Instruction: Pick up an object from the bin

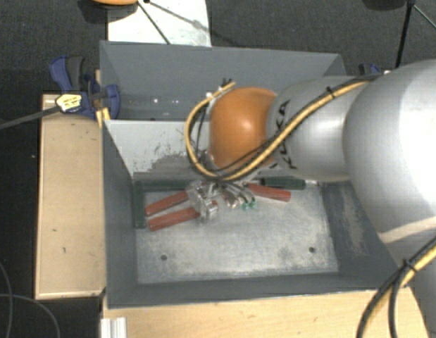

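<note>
My gripper [207, 204] hangs below the arm's orange cover, low over the back middle of the bin floor. It sits right at the inner ends of two red-brown handles [168, 211] that lie side by side and point left, like the grips of a pair of pliers. The tool's joint is hidden under the gripper. A third red-brown bar [272, 193] lies just right of the gripper, with a small greenish piece [246, 203] between them. Whether anything is held is hidden.
A dark, flat strip [282, 183] lies along the back wall behind the right red bar. The arm and its orange cover hang over the back right of the bin. Bare floor stretches from the tools to the front wall.
</note>
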`<state>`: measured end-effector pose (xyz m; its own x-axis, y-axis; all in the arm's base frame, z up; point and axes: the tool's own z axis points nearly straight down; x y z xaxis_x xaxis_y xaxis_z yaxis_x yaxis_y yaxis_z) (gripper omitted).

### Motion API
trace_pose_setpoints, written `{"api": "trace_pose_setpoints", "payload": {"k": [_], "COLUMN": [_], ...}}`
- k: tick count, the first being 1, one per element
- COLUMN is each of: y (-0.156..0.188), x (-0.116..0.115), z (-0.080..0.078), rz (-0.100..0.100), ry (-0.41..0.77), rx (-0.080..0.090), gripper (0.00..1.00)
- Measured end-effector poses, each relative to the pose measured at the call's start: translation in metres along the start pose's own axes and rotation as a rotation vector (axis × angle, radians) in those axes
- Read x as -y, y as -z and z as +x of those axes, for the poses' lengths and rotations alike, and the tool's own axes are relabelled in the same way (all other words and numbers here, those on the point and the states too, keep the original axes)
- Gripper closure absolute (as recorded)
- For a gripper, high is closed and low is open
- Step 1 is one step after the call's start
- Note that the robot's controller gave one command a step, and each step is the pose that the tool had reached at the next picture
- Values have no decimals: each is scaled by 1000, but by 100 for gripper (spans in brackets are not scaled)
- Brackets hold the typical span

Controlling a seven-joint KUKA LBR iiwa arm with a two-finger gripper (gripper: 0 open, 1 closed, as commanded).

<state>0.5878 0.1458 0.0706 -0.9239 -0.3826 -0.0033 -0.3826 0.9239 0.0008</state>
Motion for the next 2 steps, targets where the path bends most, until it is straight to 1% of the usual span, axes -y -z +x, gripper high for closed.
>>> {"api": "trace_pose_setpoints", "payload": {"k": [1, 2], "y": [55, 125], "x": [13, -34], "z": [18, -7], "rz": [-1, 2], "ry": [-8, -12], "rx": [-7, -2], "gripper": [100, 100]}}
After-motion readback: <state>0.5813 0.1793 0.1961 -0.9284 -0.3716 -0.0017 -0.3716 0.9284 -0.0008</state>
